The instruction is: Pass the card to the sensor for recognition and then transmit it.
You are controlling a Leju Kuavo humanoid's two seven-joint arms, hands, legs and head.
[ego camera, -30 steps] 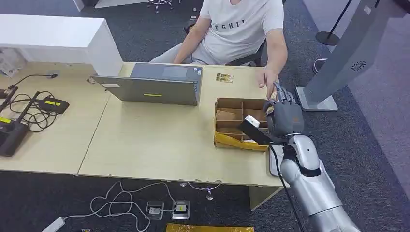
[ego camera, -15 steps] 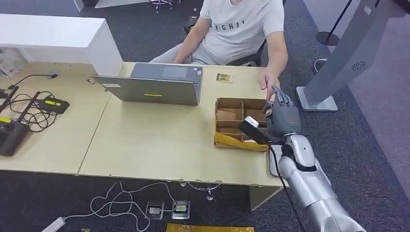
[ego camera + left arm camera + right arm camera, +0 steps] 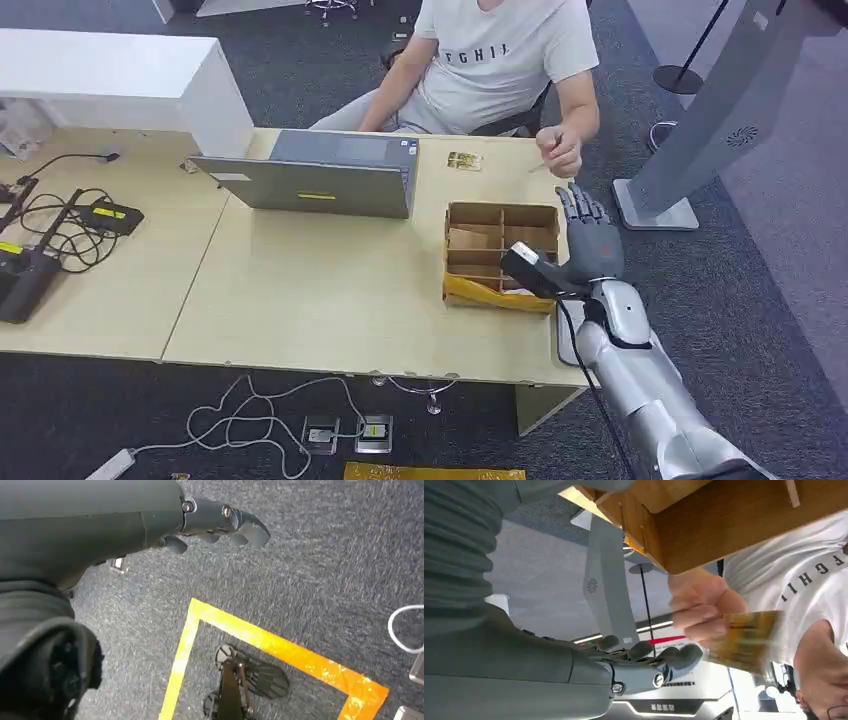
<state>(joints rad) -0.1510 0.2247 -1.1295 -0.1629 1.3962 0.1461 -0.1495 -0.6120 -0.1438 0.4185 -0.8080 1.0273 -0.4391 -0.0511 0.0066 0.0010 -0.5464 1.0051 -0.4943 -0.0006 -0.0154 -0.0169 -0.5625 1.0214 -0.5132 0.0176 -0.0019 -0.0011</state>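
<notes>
A person's hand (image 3: 562, 155) holds the yellowish card (image 3: 744, 640) just beyond my right hand's fingertips; in the right wrist view the card is blurred and apart from my fingers. My right hand (image 3: 592, 240) hovers beside the right wall of the partitioned cardboard box (image 3: 500, 212), fingers stretched out and holding nothing. My left hand (image 3: 215, 522) hangs over the carpet with its fingers loosely extended and nothing in it. A small gold card-like item (image 3: 464, 161) lies on the table behind the box.
A grey laptop (image 3: 320, 180) stands left of the box on the wooden table (image 3: 320, 290). The seated person (image 3: 500, 60) is across the table. A grey kiosk stand (image 3: 700, 130) rises at the right. Cables and black devices (image 3: 50, 240) crowd the left desk.
The person's hand, which was at my right fingertips, has drawn back toward the person with the card. My right hand has lowered slightly with its fingers out.
</notes>
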